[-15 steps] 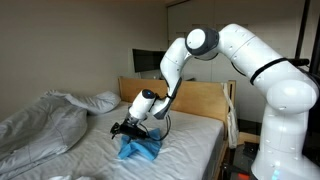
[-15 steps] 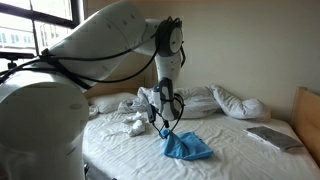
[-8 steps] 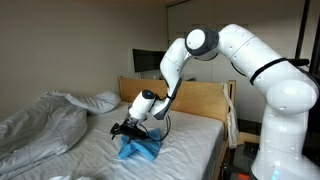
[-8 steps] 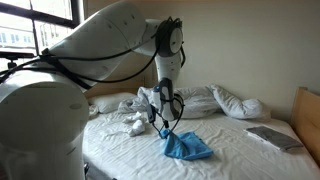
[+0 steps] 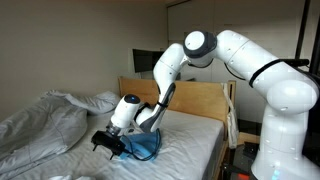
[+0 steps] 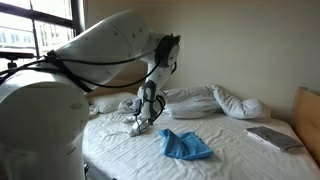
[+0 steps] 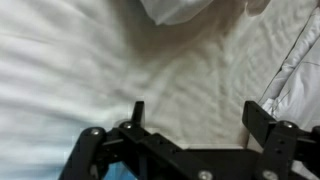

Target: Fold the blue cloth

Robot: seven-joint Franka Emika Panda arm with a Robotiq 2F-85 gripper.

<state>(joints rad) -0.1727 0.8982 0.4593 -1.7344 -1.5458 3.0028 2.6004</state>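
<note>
Fingers (image 7: pixel 262 120) open over the bed (image 6: pixel 120 160), blue cloth (image 6: pixel 187 146) beside them.
The fingers are hanging spread, gripping nothing; the blue cloth is lying bunched on the bed, just clear of them, and in an exterior view the arm (image 5: pixel 163 80) is covering part of it, blurring its outline.

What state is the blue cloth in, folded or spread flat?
Loosely folded: the blue cloth lies doubled over on the bed, edges uneven, not flat. The open gripper is beside it, apart.
</note>
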